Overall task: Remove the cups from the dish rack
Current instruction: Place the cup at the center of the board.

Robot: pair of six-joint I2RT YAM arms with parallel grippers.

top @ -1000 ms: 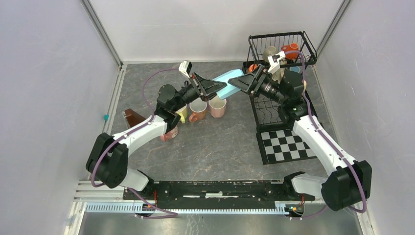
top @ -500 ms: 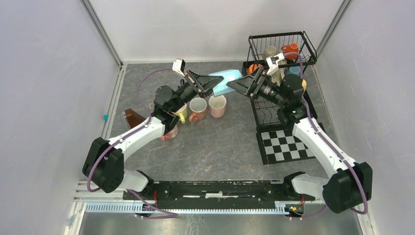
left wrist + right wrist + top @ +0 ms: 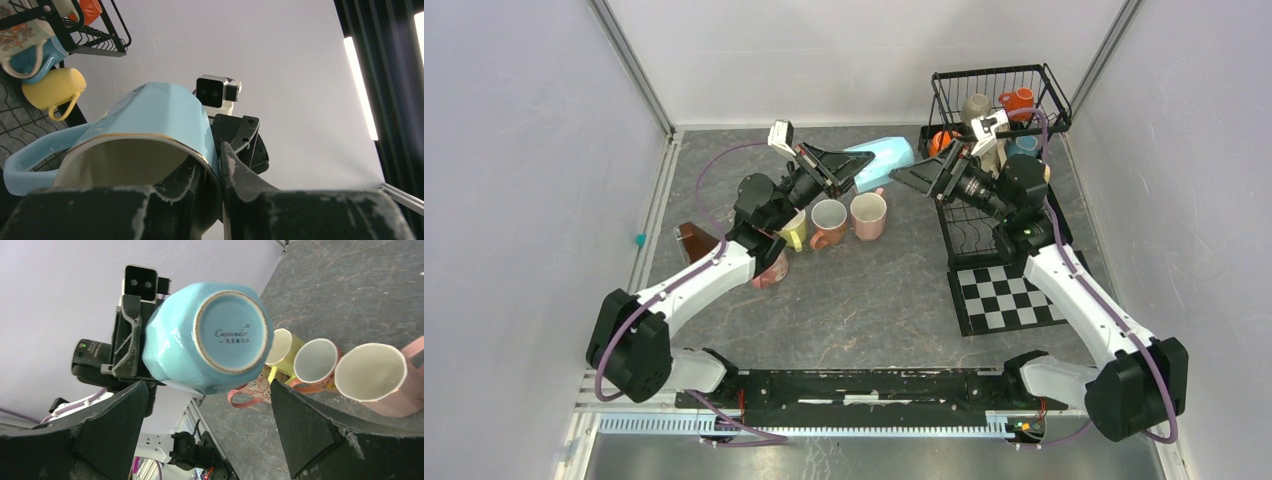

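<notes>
The bench is covered with a grey sheet with a marble-like pattern, and it is closed in by plain pale walls at the back and on both sides. Metal posts are seen in the far corners.

The dish rack is placed at the far right of the bench, and a black-and-white checkered mat lies just in front of it. In its upper tier a grey-olive cup and an orange cup are seen. A yellow cup is also seen at the rack in the left wrist view.

The light blue cup is held on its side above the bench, between the two arms and left of the rack. It is gripped by the left hand at the rim, with one finger inside and one outside. The right hand is wide open and faces the base of this cup; no contact with it is seen.

Below the left hand, a yellow cup, an orange cup and a pink cup are set upright in a row on the bench. One more cup is partly hidden by the left arm. A flat brown wedge lies near the left edge.
</notes>
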